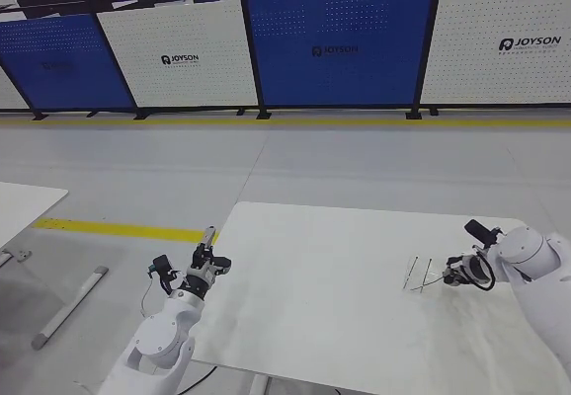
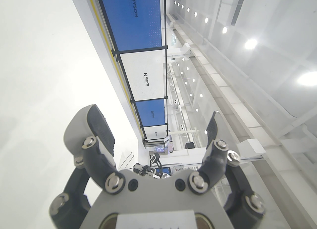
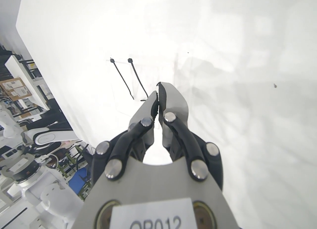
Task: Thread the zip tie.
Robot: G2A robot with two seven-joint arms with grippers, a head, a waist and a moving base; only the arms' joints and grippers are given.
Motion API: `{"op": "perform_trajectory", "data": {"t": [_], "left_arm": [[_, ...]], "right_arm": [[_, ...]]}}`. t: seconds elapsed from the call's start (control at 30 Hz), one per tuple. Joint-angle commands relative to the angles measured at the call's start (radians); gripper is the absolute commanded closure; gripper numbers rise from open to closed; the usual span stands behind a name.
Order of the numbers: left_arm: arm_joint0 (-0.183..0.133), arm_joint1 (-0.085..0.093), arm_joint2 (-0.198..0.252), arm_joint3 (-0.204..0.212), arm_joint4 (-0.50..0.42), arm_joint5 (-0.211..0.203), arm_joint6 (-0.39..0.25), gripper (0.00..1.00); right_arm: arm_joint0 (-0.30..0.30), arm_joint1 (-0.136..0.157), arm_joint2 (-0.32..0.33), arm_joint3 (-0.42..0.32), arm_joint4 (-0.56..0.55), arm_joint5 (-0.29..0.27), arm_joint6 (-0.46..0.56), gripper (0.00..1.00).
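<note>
Two black zip ties lie on the right part of the white table (image 1: 315, 296), side by side and slightly apart, each running roughly from near to far. The left zip tie (image 1: 409, 273) lies free on the surface. The right zip tie (image 1: 426, 275) is the one closer to the right gripper (image 1: 450, 274), which sits low over the table just to the right of the pair. In the right wrist view the right gripper (image 3: 158, 91) has its fingers pressed together, with only a thin line between the dark pads. Both ties stretch away from it, their square heads at the far ends. The tail of the right zip tie (image 3: 137, 76) runs up to the side of one fingertip and disappears behind it. Whether that tail is caught between the pads cannot be told. The tail of the left zip tie (image 3: 122, 79) stops short of the fingers, on the bare table (image 3: 99, 17). The left gripper (image 1: 206, 259) is at the table's left edge, well apart from both ties. In its own wrist view the left gripper (image 2: 156, 121) has its two fingers spread wide with nothing between them. The table (image 2: 37, 66) extends beyond it, and the ties (image 2: 127, 159) show small at the far side, close to the other arm's gripper (image 2: 143, 169).
</note>
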Motion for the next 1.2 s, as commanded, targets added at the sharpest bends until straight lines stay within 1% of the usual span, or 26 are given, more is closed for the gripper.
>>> {"op": "perform_trajectory", "data": {"t": [0.0, 0.17, 0.27, 0.4, 0.47, 0.53, 0.6, 1.07, 1.1, 1.17], "left_arm": [[0.000, 0.000, 0.000, 0.000, 0.000, 0.000, 0.000, 0.00], [0.000, 0.000, 0.000, 0.000, 0.000, 0.000, 0.000, 0.00], [0.000, 0.000, 0.000, 0.000, 0.000, 0.000, 0.000, 0.00], [0.000, 0.000, 0.000, 0.000, 0.000, 0.000, 0.000, 0.00], [0.000, 0.000, 0.000, 0.000, 0.000, 0.000, 0.000, 0.00], [0.000, 0.000, 0.000, 0.000, 0.000, 0.000, 0.000, 0.00], [0.000, 0.000, 0.000, 0.000, 0.000, 0.000, 0.000, 0.00], [0.000, 0.000, 0.000, 0.000, 0.000, 0.000, 0.000, 0.00], [0.000, 0.000, 0.000, 0.000, 0.000, 0.000, 0.000, 0.00], [0.000, 0.000, 0.000, 0.000, 0.000, 0.000, 0.000, 0.00]], "right_arm": [[-0.002, 0.001, 0.002, -0.005, -0.008, 0.000, 0.005, 1.00], [-0.012, 0.005, 0.015, -0.027, -0.027, 0.000, 0.014, 1.00], [-0.026, 0.011, 0.037, -0.064, -0.032, 0.000, 0.010, 1.00], [-0.073, 0.030, 0.090, -0.157, -0.027, 0.000, 0.005, 1.00], [-0.107, 0.043, 0.128, -0.215, -0.021, 0.000, 0.015, 1.00], [-0.140, 0.056, 0.164, -0.271, -0.003, 0.000, 0.067, 1.00], [-0.163, 0.067, 0.206, -0.300, 0.025, 0.000, 0.100, 1.00], [-0.163, 0.067, 0.206, -0.300, 0.025, 0.000, 0.100, 1.00], [-0.173, 0.067, 0.203, -0.307, 0.010, -0.002, 0.060, 1.00], [-0.193, 0.066, 0.199, -0.328, 0.008, -0.005, 0.015, 1.00]]}}
